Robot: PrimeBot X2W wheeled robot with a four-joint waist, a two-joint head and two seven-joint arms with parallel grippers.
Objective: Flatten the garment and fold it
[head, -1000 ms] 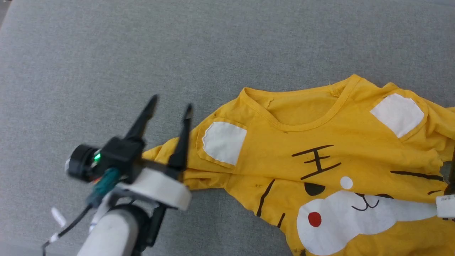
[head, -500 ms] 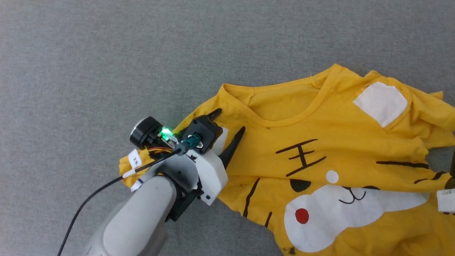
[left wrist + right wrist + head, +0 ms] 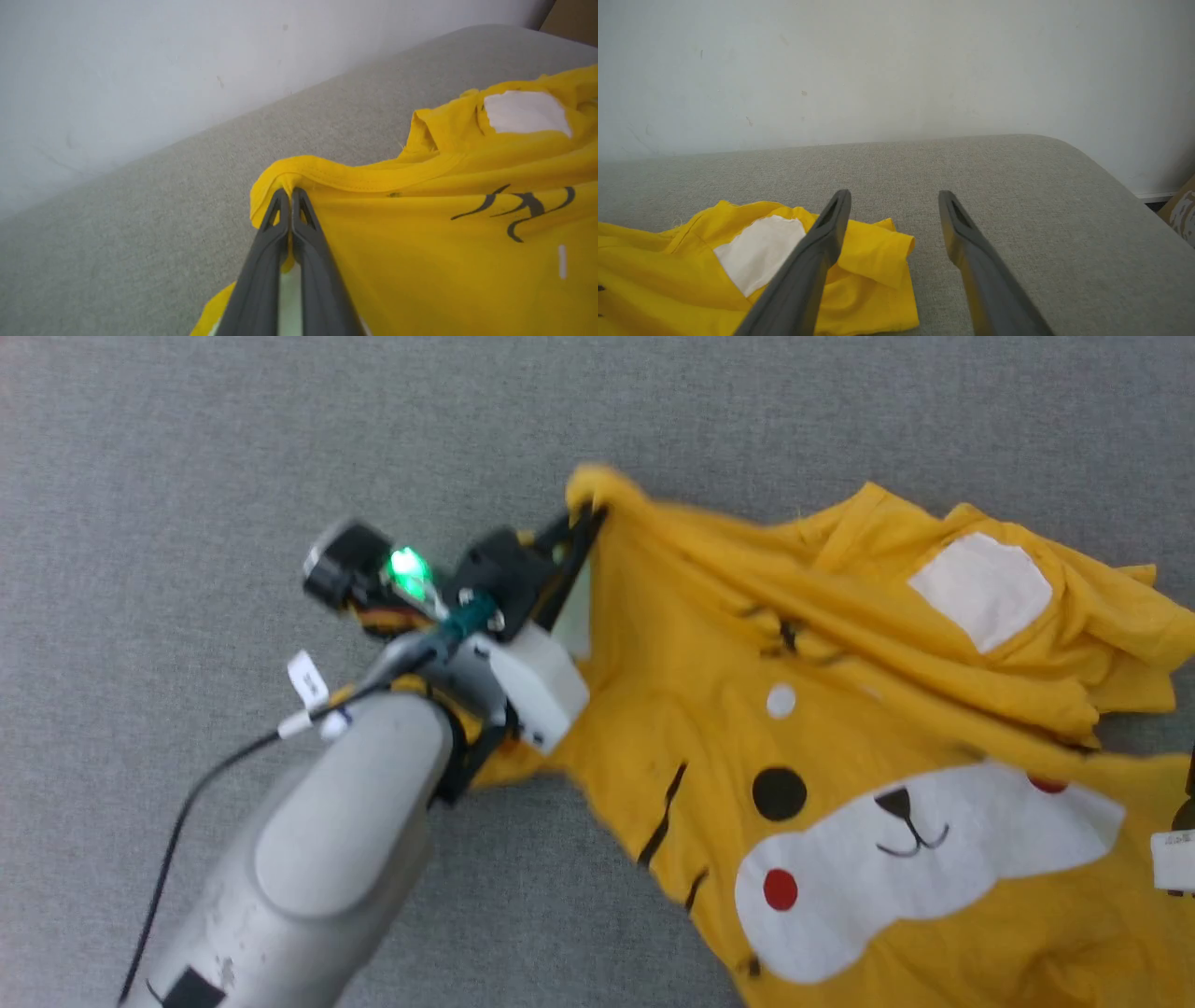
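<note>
L end effector (image 3: 290,191) now pinching garment (image 3: 691,709) edge, R end effector (image 3: 894,195) splayed

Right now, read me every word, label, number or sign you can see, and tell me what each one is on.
Nothing reads clearly.
White tag by the left arm: blurred, unreadable.
White label at the head view's right edge: print too small.
Black strokes on the yellow tiger T-shirt, above the face: creased, unreadable as a character.
</note>
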